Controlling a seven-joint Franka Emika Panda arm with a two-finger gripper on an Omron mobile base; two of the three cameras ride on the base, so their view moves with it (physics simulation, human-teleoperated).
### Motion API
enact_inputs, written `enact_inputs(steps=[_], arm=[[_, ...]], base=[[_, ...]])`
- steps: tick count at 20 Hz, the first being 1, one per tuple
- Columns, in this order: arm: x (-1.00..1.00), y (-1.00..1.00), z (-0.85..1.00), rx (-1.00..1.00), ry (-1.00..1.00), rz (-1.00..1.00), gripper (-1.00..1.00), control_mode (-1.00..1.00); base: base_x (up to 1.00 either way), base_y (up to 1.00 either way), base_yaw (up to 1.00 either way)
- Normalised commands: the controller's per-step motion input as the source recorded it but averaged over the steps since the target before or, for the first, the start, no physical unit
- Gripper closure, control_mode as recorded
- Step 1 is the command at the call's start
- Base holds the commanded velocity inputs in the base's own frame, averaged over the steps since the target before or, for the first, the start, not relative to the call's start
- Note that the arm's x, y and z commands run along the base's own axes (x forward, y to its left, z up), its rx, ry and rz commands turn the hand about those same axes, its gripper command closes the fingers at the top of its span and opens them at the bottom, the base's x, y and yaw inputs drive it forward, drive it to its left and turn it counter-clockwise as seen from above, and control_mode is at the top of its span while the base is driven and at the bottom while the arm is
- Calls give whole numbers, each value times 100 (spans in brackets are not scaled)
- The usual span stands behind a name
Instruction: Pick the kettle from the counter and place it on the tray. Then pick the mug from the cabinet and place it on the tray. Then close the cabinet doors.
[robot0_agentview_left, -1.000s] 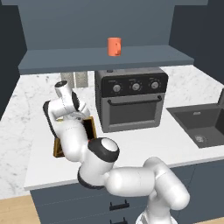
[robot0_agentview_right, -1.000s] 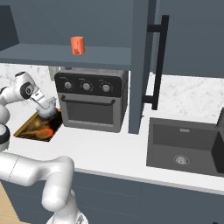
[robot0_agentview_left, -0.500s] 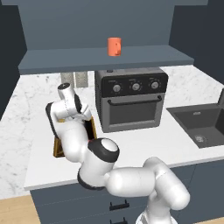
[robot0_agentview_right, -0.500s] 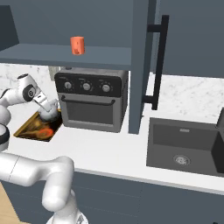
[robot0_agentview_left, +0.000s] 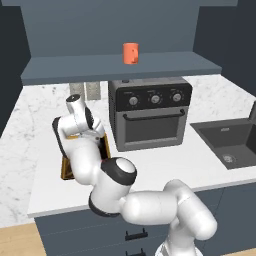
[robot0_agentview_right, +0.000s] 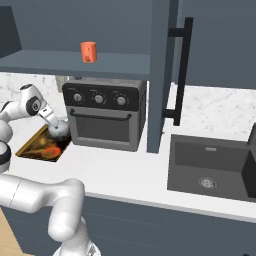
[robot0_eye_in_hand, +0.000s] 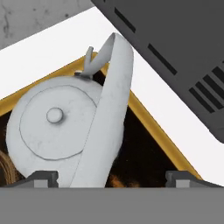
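Observation:
The silver-grey kettle (robot0_eye_in_hand: 52, 127) sits on the dark tray (robot0_eye_in_hand: 148, 127) with the golden rim, its handle arching up toward the hand camera. My gripper (robot0_eye_in_hand: 111, 177) hovers just above it, open, one fingertip on each side of the handle and apart from it. In the right base view the kettle (robot0_agentview_right: 59, 130) rests at the tray's (robot0_agentview_right: 30, 150) end nearest the oven, under my gripper (robot0_agentview_right: 54, 122). The orange-red mug (robot0_agentview_left: 131, 53) stands on the cabinet shelf (robot0_agentview_left: 120, 67); it also shows in the right base view as the mug (robot0_agentview_right: 88, 52). One cabinet door (robot0_agentview_right: 160, 75) stands open.
A black oven (robot0_agentview_left: 150, 112) stands on the counter (robot0_agentview_left: 30, 130) right beside the tray, close to my hand. A dark sink (robot0_agentview_right: 210, 165) lies to the right. A flat orange-red patch is part of the tray's printed pattern. The door's black bar handle (robot0_agentview_right: 180, 70) juts forward.
My hand has shifted slightly toward the oven, and the kettle has come down a little onto the tray.

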Motion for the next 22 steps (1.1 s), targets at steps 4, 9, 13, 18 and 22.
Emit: enact_inputs(steps=[4,9,13,18,22], arm=[[-9,0,20,0,0,-7,-100,-100],[-8,0,33,3,0,-6,-100,-100],[-26,0,30,3,-1,-1,-100,-100],[-61,0,9,0,-14,0,-100,-100],[-91,-9,19,0,-27,0,-100,-100]], base=[[0,0,0],[0,0,0],[0,0,0],[0,0,0],[0,0,0]])
